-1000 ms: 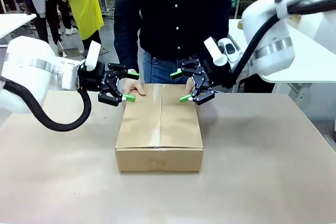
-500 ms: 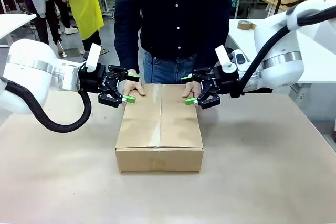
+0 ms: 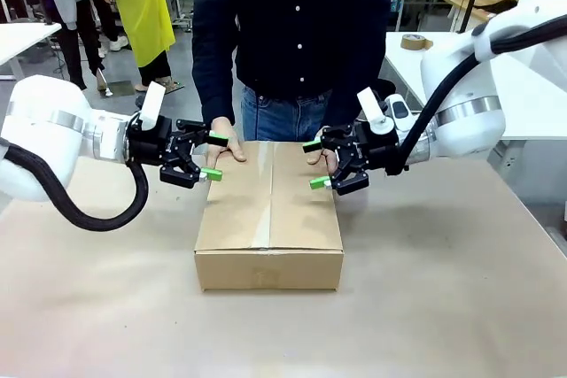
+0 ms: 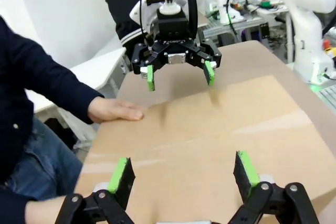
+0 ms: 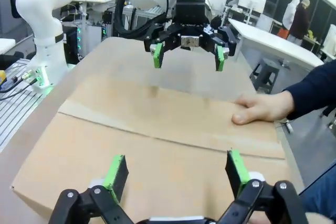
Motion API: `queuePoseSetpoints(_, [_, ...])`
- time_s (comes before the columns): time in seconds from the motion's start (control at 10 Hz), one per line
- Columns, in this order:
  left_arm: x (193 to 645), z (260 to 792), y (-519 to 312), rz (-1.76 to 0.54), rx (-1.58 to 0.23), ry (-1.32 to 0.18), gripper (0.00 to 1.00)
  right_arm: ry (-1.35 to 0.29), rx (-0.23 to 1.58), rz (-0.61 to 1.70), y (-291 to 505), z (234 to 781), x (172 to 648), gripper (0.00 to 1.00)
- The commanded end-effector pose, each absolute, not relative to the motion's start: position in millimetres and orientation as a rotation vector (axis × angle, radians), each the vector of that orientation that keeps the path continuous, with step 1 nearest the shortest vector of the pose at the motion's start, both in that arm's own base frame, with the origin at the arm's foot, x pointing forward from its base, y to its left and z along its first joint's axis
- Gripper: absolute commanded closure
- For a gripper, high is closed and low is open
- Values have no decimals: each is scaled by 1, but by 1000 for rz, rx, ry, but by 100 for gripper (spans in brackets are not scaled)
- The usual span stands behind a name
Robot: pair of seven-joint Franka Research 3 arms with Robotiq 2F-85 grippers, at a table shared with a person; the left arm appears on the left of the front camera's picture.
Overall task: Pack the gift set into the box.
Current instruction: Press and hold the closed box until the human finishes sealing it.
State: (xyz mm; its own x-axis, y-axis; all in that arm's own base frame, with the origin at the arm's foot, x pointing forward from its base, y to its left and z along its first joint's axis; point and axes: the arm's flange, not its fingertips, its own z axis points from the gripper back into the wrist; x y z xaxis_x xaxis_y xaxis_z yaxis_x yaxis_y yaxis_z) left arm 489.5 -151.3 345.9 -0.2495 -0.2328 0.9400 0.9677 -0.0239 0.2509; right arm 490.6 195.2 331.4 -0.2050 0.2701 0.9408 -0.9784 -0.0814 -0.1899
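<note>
A: Where is the box (image 3: 268, 214) found?
B: Mid-table (image 3: 443, 289), flaps closed, on a plain tan surface. Its far end is pressed by a person's hands: one hand (image 3: 228, 144) by the left gripper (image 3: 214, 157), the other hand (image 4: 115, 111) by the right gripper (image 3: 315, 165).
A: How are the fingers held?
B: Spread wide on both, with nothing gripped. The grippers are turned toward each other across the lid.
A: And the room?
B: White tables are seen behind. A tape roll (image 3: 412, 42) is laid on the right one, and a yellow apron (image 3: 142, 2) is worn by someone farther back.
</note>
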Motion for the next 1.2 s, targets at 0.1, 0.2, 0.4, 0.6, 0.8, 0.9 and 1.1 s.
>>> queuePoseSetpoints(0.1, [475, 327, -150, -1502, -973, -1122, 0, -1089, 867, 1402, 204, 314, 480, 0])
queuePoseSetpoints(0.2, [477, 320, -153, -1456, -996, -1100, 0, -1084, 844, 1346, 205, 311, 479, 0])
queuePoseSetpoints(0.4, [478, 309, -167, -1396, -1007, -1070, 0, -1074, 775, 1262, 216, 306, 483, 0])
queuePoseSetpoints(0.6, [483, 297, -181, -1398, -970, -1045, 0, -1030, 850, 1225, 224, 297, 495, 0])
queuePoseSetpoints(0.8, [485, 292, -189, -1398, -919, -1046, 0, -955, 919, 1249, 225, 292, 501, 0])
queuePoseSetpoints(0.9, [485, 291, -189, -1395, -911, -1034, 0, -921, 949, 1260, 223, 291, 503, 0])
queuePoseSetpoints(1.1, [485, 288, -188, -1387, -897, -1014, 0, -880, 977, 1275, 219, 287, 509, 0])
